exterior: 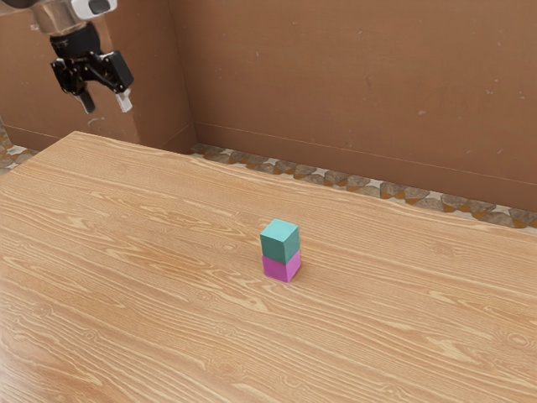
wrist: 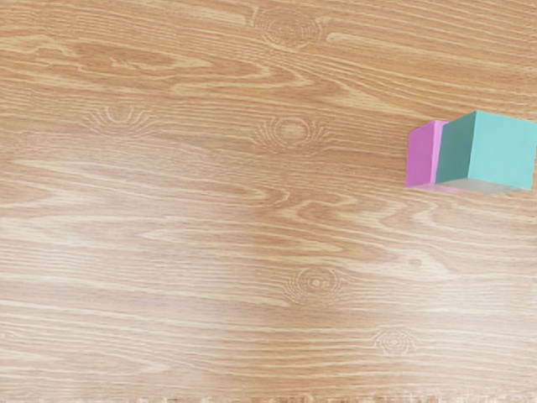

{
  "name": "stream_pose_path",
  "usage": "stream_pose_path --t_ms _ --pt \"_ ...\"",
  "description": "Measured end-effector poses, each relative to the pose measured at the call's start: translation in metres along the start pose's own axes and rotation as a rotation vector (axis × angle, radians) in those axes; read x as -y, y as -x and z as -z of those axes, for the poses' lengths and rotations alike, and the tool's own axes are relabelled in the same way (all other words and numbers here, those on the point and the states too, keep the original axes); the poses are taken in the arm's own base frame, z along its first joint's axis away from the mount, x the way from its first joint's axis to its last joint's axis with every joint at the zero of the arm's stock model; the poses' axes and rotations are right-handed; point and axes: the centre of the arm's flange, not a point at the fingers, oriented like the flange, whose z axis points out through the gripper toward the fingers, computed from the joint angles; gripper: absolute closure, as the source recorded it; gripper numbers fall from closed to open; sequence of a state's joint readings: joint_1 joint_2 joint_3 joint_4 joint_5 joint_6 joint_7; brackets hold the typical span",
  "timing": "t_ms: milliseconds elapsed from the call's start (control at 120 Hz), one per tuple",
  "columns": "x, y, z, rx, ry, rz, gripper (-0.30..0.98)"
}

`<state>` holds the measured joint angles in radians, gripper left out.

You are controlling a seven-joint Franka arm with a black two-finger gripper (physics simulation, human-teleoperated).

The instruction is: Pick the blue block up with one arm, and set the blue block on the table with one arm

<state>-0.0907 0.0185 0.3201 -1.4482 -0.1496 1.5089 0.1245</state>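
Wood-grained table (exterior: 126, 294) before brown wall (exterior: 352, 84), with stone-patterned floor strip (exterior: 319, 176) between. At exterior view's upper left: black gripper (exterior: 106, 107), raised, with two fingers spread apart and air between, well away from both blocks. Blue block (exterior: 280, 240), teal in tone, resting upright atop pink block (exterior: 281, 266); both seen also in wrist view. Around stack: wood grain on every side, with room for fingers. Behind stack: long table edge, well apart, running to corner seen below gripper.
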Motion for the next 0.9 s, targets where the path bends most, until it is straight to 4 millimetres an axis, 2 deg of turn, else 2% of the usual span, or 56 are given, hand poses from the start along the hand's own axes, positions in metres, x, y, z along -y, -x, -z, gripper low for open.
stream_pose_path --t_ms 83,158,183,233,258,358,433,533,608,683,775,900 --pt "-0.002 0.002 -0.009 0.018 -0.01 -0.012 0.02" --pt "-0.002 -0.031 -0.044 0.064 -0.048 0.001 0.02" --pt "-0.019 -0.047 -0.059 0.078 -0.062 -0.018 0.02" --pt "-0.078 -0.072 -0.091 0.099 -0.084 -0.091 0.02" --pt "-0.1 -0.081 -0.107 0.107 -0.092 -0.114 0.03" --pt "-0.139 -0.1 -0.163 0.135 -0.094 -0.127 0.03" --pt "-0.157 -0.099 -0.198 0.143 -0.099 -0.127 0.03" --pt "-0.16 -0.067 -0.241 0.158 -0.089 -0.122 0.03" --pt "-0.178 -0.068 -0.27 0.138 -0.086 -0.136 0.03" --pt "-0.2 -0.075 -0.288 0.109 -0.077 -0.15 0.03" --pt "-0.209 -0.081 -0.303 0.086 -0.074 -0.139 0.03" --pt "-0.224 -0.103 -0.315 0.039 -0.076 -0.136 0.03"
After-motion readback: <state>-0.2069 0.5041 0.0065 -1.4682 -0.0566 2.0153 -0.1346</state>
